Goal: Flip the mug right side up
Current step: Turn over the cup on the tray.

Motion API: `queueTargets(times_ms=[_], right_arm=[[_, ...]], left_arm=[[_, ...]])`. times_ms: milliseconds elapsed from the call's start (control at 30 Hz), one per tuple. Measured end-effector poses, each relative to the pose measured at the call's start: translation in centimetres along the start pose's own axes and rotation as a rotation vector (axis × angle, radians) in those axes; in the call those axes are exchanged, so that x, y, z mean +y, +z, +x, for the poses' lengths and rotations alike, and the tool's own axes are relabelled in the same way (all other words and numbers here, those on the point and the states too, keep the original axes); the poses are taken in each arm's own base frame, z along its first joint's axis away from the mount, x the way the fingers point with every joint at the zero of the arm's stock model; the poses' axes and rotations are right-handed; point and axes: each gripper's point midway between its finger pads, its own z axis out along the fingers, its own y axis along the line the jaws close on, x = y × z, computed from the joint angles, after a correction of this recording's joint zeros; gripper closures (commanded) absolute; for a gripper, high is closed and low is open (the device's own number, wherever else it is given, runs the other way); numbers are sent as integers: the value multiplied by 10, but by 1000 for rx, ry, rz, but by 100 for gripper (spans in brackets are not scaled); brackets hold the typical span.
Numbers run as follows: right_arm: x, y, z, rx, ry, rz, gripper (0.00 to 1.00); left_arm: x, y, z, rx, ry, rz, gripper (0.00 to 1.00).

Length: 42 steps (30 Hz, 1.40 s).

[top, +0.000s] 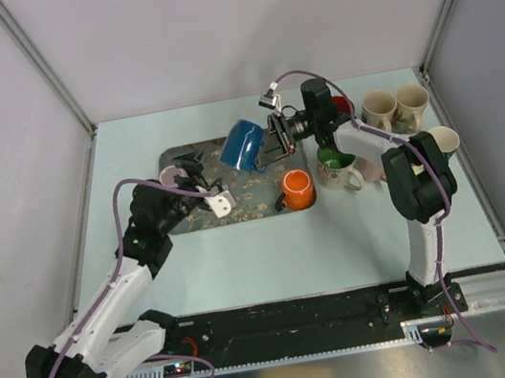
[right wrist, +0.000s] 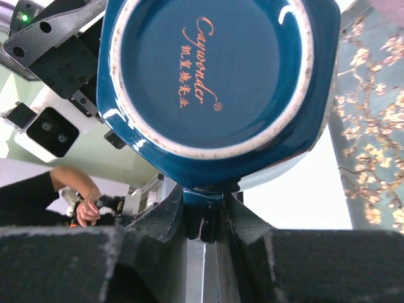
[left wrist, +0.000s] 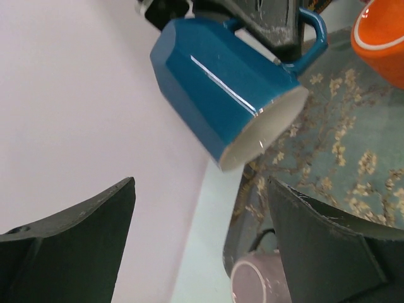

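- Over the far part of the tray, the right gripper (top: 275, 137) is clenched on the handle of the glossy blue faceted ceramic mug (top: 243, 145). The right wrist view shows the handle pinched between the two dark fingers (right wrist: 165, 218).
- That blue mug hangs clear of any surface and is tilted. Its base points up and to the far left, and its cream-lined mouth faces down and to the right, as the left wrist view shows.
- Below it lies the teal blossom-patterned tray (top: 246, 207), with an upright orange ceramic mug (top: 297, 188) on its right end.
- Just right of the tray stands a green mug (top: 334, 167), and three cream mugs (top: 380, 111) stand farther right.
- Near the tray's left end, the left gripper (top: 194, 173) hovers with jaws spread wide and holds nothing. A pale mug (left wrist: 252, 284) sits just beneath it.
- Judged step: the turn itself is in hand, with the mug lifted but not yet upright.
- The next move calls for closing the left gripper on the blue mug to take it over. The mug should then be released by the right gripper in mid-air, and only later lowered onto bare tray left of the orange mug.
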Motion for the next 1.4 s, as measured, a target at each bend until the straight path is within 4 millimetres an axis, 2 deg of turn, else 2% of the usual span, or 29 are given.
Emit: queueTargets(times_ms=[167, 300, 367, 467, 500, 567, 600, 633, 700, 833, 933, 1067, 1167, 1267, 1400], right_arm=[[10, 4, 11, 46, 1, -46, 100], [14, 4, 12, 55, -1, -56, 100], [15, 3, 12, 58, -3, -60, 100], [16, 3, 12, 58, -6, -60, 100], [16, 2, 12, 56, -10, -59, 92], [15, -2, 11, 46, 21, -47, 60], [15, -4, 11, 44, 47, -40, 47], [14, -5, 13, 44, 63, -35, 36], [11, -5, 12, 30, 42, -12, 24], [8, -10, 6, -19, -47, 73, 13], [2, -26, -8, -85, -195, 215, 5], [11, -55, -25, -126, -496, 401, 5], [28, -66, -25, -105, -726, 500, 11], [49, -67, -20, -62, -924, 548, 17], [68, -53, -10, 35, -1168, 602, 20]], left_arm=[[0, 20, -19, -80, 101, -6, 16], [-3, 33, -32, -130, 152, -12, 26], [-3, 38, -33, -139, 173, -15, 39], [-6, 46, -29, -135, 193, -10, 67], [-8, 47, -28, -132, 196, -4, 77], [-6, 50, -26, -127, 222, -9, 92], [0, 50, -29, -132, 237, -26, 96], [5, 50, -32, -138, 239, -41, 98], [14, 51, -37, -141, 194, -58, 99], [11, 53, -28, -93, 57, -47, 100], [7, 53, -20, -36, -74, -17, 100], [9, 48, -19, 44, -227, 32, 100], [13, 43, -24, 104, -360, 82, 100], [13, 39, -30, 146, -496, 114, 100], [-1, 30, -30, 209, -657, 153, 100]])
